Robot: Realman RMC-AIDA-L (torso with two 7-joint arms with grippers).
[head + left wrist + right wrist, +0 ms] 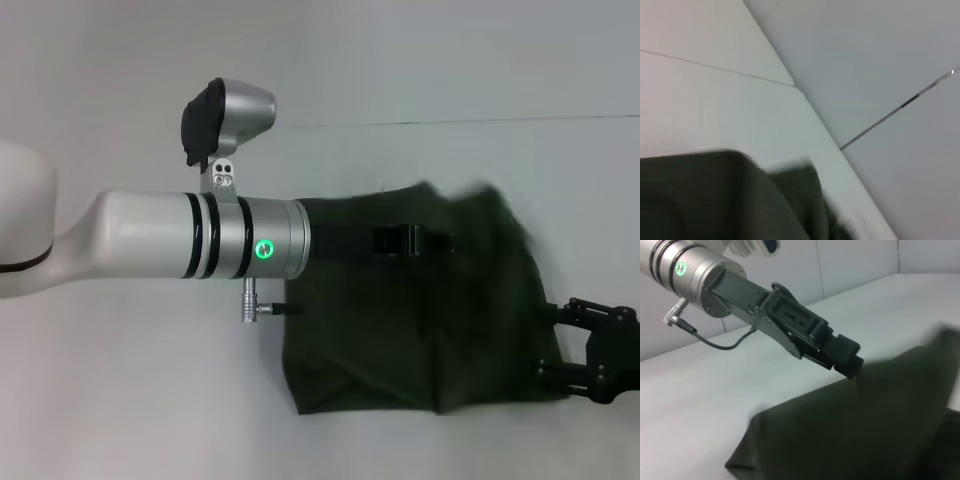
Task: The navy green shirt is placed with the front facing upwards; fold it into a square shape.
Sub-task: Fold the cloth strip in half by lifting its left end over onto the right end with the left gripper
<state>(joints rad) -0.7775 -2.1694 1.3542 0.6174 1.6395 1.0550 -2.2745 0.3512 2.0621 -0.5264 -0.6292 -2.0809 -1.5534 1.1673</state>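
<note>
The navy green shirt lies partly folded on the white table, right of centre, with only plain green fabric showing. My left arm reaches across from the left. My left gripper is opening at the shirt's far part, with a fold of cloth up off the table. The right wrist view shows this gripper with the cloth rising to its tip. My right gripper is at the shirt's right edge, its fingers spread apart. The shirt also fills the lower part of the left wrist view.
The white table has a seam line running across its far part. A grey cable plug sticks out under my left wrist. Bare tabletop lies in front of and to the left of the shirt.
</note>
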